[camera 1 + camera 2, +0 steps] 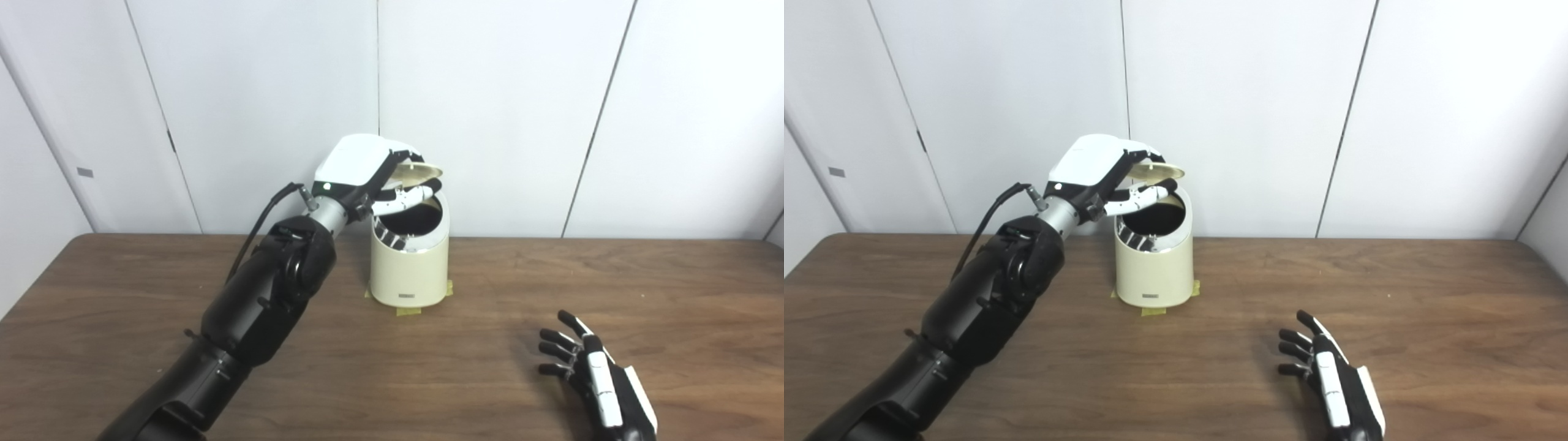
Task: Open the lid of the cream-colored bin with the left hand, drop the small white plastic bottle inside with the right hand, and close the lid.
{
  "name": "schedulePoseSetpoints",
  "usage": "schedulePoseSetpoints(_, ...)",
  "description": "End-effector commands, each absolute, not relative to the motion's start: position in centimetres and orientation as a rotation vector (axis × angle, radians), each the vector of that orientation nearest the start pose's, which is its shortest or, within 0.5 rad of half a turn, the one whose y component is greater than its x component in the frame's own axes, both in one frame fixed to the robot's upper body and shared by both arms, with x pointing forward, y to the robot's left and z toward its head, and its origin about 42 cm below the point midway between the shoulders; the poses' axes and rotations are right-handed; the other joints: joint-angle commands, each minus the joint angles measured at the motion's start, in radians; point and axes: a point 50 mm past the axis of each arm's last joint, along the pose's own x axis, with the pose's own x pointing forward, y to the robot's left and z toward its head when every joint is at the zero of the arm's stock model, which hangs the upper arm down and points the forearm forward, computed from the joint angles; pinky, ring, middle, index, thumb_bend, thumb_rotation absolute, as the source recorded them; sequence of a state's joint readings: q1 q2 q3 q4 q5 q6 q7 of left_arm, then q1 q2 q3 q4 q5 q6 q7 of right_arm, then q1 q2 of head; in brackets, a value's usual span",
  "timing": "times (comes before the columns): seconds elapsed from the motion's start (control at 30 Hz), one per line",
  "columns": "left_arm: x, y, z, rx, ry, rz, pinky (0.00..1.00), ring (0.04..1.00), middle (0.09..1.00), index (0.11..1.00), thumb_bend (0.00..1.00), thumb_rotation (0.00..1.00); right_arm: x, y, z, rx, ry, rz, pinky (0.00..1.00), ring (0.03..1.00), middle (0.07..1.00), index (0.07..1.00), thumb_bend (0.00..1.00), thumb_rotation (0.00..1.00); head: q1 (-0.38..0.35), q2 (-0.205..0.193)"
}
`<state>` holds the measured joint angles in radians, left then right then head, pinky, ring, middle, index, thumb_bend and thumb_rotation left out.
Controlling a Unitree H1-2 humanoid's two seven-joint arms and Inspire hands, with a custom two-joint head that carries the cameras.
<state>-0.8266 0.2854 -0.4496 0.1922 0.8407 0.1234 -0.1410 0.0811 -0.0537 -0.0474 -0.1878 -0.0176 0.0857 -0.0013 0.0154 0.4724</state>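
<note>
Holding the lid (418,173) up over the bin (409,269), the left hand (367,168) grips it; the right hand (597,376) hovers partly open and empty near the table's front edge, no bottle seen.

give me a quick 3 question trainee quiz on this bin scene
1. True or false: the lid is raised.
2. Which robot hand is at the bin? A left, B right
3. Fill in: the right robot hand holds ____.

Key: 1 true. 2 A, the left robot hand grips the lid. 3 nothing; it is open over the table, and no bottle is in view.
</note>
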Motion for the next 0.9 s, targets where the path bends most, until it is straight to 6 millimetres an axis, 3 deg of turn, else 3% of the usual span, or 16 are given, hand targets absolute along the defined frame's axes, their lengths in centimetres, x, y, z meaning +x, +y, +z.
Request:
schedulePoseSetpoints(0.0,46.9,12.6,35.0,1.389,-0.661,-0.200,0.92,0.890,0.832,0.778,0.54,0.99,26.0,-24.4,13.5,-0.093,-0.090,-0.072,0.64,0.750,0.758,0.855,0.53,1.00,0.001,0.001)
schedulePoseSetpoints(0.23,46.0,12.9,35.1,1.481,-0.682,-0.200,0.93,0.893,0.818,0.772,0.53,1.00,26.0,-24.4,13.8,-0.140,-0.095,-0.072,0.64,0.748,0.746,0.843,0.51,1.00,-0.004,0.015)
schedulePoseSetpoints(0.87,44.5,13.6,32.5,1.626,-0.556,-0.230,1.00,0.877,0.806,0.791,0.56,1.00,25.7,-24.6,14.4,-0.136,-0.090,-0.072,0.64,0.768,0.774,0.871,0.52,1.00,-0.011,0.053)
